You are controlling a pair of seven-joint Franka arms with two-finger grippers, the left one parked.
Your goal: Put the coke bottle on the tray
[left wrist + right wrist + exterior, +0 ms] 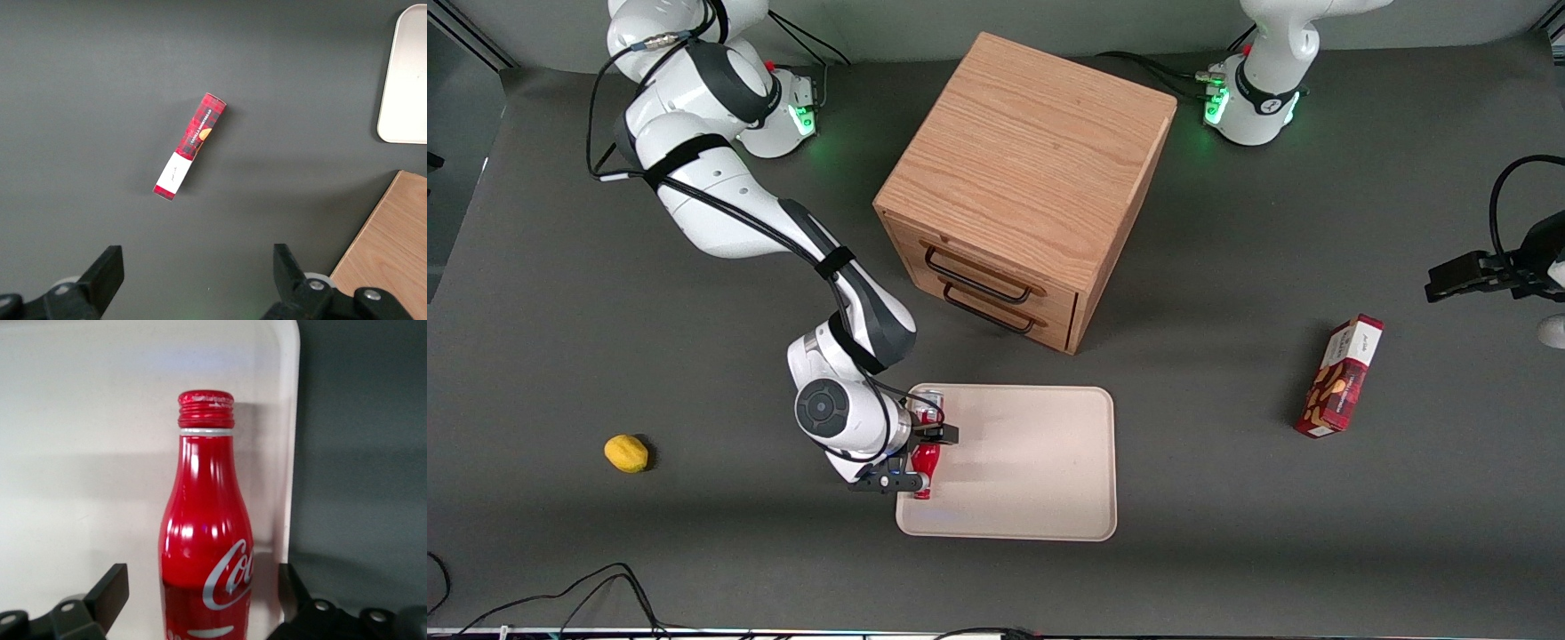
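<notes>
coke bottle [207, 540] between wide-spread jaws of gripper [203, 600], untouched, over tray [1040, 462] edge

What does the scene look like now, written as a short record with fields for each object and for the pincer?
bottle: slim red coke bottle with white lettering, lying over the tray near its edge
tray: flat pale beige rectangular tray
pincer: right arm's pincer at the bottle, fingers apart on both sides of it
cabinet: wooden drawer cabinet, farther from the front camera than the tray
other: red snack box; yellow lemon-like fruit
</notes>
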